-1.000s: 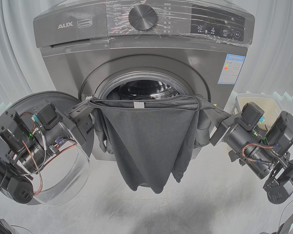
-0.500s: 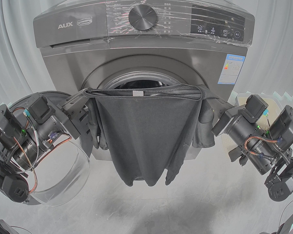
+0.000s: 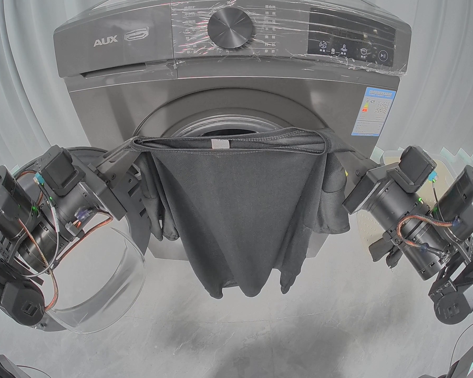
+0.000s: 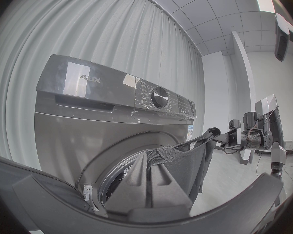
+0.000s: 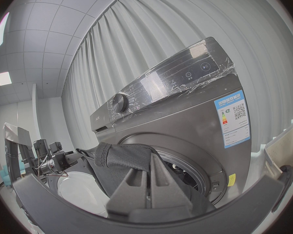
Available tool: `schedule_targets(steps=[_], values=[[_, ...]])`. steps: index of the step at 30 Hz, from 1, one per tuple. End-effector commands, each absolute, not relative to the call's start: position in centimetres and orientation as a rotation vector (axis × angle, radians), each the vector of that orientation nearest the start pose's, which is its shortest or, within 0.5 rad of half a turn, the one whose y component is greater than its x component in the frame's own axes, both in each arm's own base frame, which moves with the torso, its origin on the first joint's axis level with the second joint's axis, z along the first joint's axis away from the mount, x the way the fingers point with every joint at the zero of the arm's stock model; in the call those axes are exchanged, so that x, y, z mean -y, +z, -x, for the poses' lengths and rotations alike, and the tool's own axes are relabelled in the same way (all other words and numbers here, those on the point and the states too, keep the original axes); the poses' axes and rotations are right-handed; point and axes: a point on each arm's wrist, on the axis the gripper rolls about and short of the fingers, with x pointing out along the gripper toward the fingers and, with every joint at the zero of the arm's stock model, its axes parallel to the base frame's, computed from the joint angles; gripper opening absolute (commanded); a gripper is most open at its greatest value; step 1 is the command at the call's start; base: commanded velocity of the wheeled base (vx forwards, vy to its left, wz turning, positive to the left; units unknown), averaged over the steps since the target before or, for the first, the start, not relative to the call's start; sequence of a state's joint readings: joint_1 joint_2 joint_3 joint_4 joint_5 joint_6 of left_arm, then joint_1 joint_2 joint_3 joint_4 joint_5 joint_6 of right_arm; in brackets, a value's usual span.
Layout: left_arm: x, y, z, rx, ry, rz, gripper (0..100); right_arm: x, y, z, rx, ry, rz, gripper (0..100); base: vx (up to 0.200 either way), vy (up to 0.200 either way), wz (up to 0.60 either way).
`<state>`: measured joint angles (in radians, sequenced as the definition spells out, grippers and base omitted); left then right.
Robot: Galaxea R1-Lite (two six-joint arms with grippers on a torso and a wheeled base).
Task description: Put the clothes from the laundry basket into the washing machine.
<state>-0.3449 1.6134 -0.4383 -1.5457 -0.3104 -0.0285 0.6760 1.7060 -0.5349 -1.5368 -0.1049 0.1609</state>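
A dark grey T-shirt (image 3: pixel 242 206) hangs spread out in front of the washing machine (image 3: pixel 231 95), covering most of its round drum opening (image 3: pixel 228 130). My left gripper (image 3: pixel 133 148) is shut on the shirt's left shoulder, and my right gripper (image 3: pixel 347 159) is shut on the right shoulder, the collar edge stretched taut between them. In the left wrist view the fingers (image 4: pixel 138 182) pinch bunched fabric (image 4: pixel 167 151). The right wrist view shows its fingers (image 5: pixel 156 179) clamped on the cloth (image 5: pixel 127 158). The beige laundry basket (image 3: pixel 446 177) stands right of the machine, behind my right arm.
The machine's glass door (image 3: pixel 97 284) is swung open to the left, below my left arm. A grey curtain (image 3: pixel 16 80) hangs behind the machine. Bare grey floor (image 3: pixel 247 337) lies in front.
Both grippers have lifted the shirt, raising its collar edge from across the middle of the drum opening to near its top. The hem has risen off toward the machine's lower front.
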Motion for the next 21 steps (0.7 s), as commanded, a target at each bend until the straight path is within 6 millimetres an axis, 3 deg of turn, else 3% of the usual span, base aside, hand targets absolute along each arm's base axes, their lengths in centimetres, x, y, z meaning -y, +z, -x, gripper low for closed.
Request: schedule_targets(steps=[1, 21], values=[[8.90, 20.58, -22.84, 0.374, -0.650, 0.036, 0, -16.98, 20.25, -21.45, 0.298, 0.595, -0.297, 0, 0.000, 0.000, 0.00], [8.45, 19.86, -23.07, 0.343, -0.643, 0.029, 0, -17.41, 19.54, -21.71, 0.267, 0.602, -0.304, 0, 0.000, 0.000, 0.00]])
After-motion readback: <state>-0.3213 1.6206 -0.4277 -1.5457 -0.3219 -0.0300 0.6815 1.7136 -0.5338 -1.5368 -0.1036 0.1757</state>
